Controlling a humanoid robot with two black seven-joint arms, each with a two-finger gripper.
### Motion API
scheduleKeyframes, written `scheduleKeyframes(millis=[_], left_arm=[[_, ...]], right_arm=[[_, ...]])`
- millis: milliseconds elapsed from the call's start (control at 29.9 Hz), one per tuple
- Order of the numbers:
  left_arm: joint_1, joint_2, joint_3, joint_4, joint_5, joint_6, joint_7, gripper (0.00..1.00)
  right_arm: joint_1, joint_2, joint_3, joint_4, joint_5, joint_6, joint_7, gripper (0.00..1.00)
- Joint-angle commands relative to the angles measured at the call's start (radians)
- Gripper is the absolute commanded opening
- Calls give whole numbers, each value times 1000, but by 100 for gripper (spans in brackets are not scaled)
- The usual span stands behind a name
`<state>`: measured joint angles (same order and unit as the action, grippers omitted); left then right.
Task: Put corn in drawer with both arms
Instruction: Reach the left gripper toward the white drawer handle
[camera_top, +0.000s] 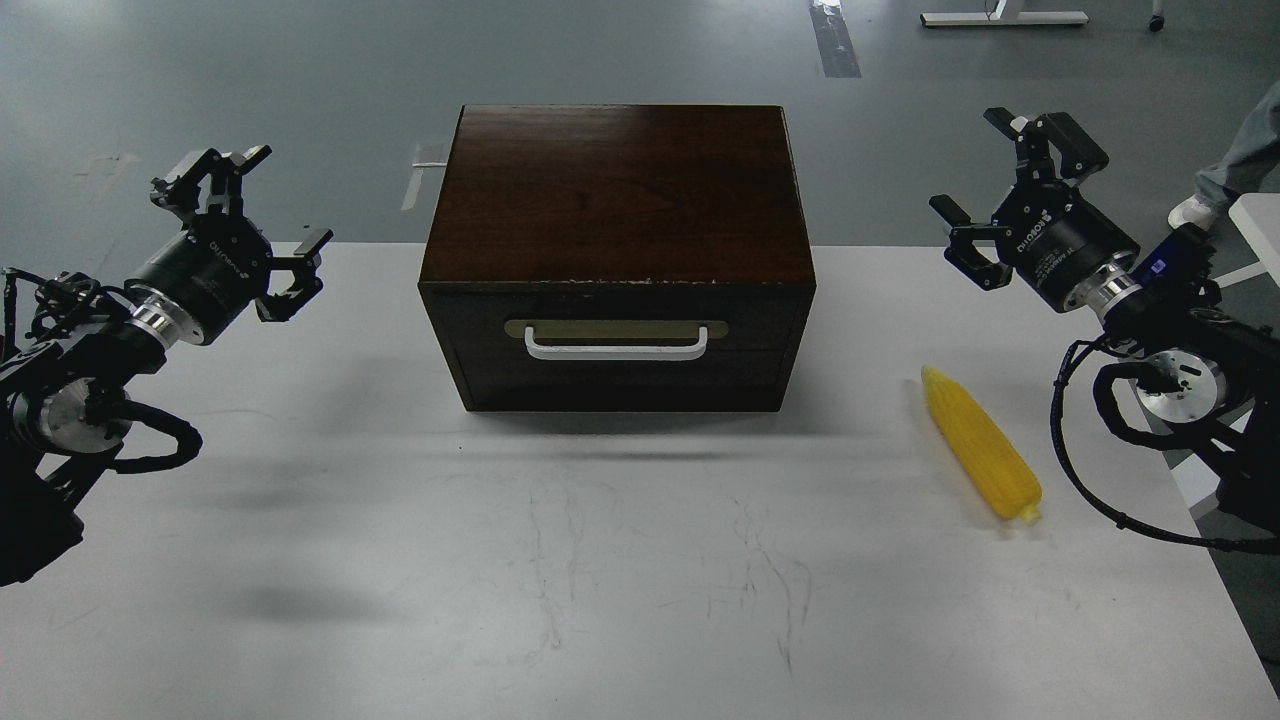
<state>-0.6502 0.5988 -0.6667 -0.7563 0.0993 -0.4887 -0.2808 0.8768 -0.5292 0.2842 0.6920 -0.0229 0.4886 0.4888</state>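
A bright yellow corn (982, 444) lies on the white table at the right, pointed tip away from me. The dark brown wooden box (615, 195) stands at the table's middle back, its drawer (617, 355) shut, with a brass plate and white bar handle (616, 347) on the front. My left gripper (262, 205) hovers open left of the box, holding nothing. My right gripper (1000, 175) hangs open to the right of the box, above and behind the corn, also holding nothing.
The white table (600, 580) has scuff marks in front of the box. Its right edge runs close to the corn. Grey floor lies behind, with a person's leg and shoe (1200, 205) at the far right.
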Motion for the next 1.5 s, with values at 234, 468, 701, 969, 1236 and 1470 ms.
scheduleKeyframes(millis=[234, 468, 701, 969, 1236, 1470], left_arm=[[-37, 21, 13, 14, 20, 0, 0, 98], [-163, 81, 7, 32, 229, 0, -8, 98], [-327, 189, 15, -134, 287, 0, -12, 98], [-411, 280, 9, -568, 642, 0, -20, 98], [-494, 247, 15, -742, 1097, 0, -24, 98], [-583, 124, 82, -758, 1457, 0, -95, 98]], right_arm=[[-1, -3, 1, 1, 0, 0, 0, 100], [-1, -34, 1, 7, 1, 0, 0, 100], [1, -38, 1, 6, 1, 0, 0, 100], [7, -29, 0, 6, 1, 0, 0, 100], [33, -25, 0, 6, 1, 0, 0, 100], [40, -25, -2, 6, 0, 0, 0, 100]])
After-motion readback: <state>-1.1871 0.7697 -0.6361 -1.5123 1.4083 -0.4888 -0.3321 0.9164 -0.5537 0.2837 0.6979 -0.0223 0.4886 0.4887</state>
